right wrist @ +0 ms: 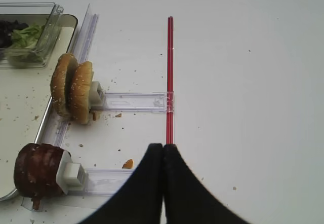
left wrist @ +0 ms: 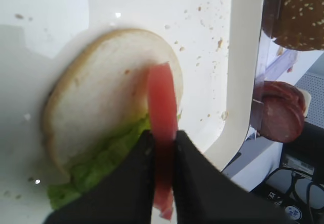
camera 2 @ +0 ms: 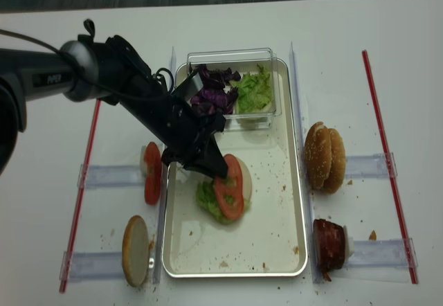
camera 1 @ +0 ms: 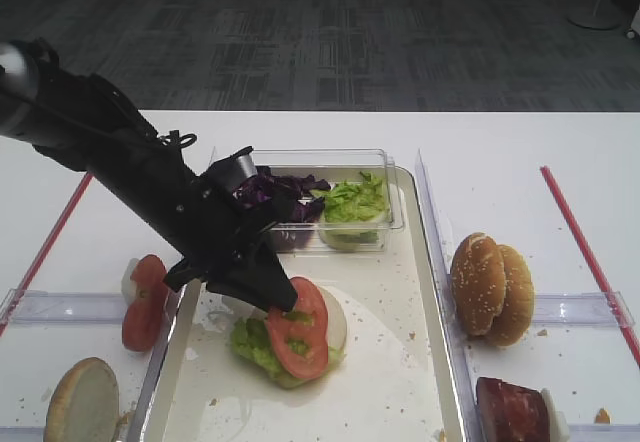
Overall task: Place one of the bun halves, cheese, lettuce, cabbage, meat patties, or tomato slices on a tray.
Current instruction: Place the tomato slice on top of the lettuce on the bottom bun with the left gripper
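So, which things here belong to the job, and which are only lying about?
For the job: left gripper shut on tomato slice; bun half; lettuce; tray.
Lying about: red strip; clear holders; right gripper, shut and empty.

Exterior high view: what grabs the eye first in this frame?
The left gripper stands out, reaching into the tray with its jaws shut on a tomato slice, which lies over the lettuce and a flat bun half near the tray's middle. Behind it, a clear tub holds purple cabbage and more greens. Sesame buns stand on edge right of the tray.
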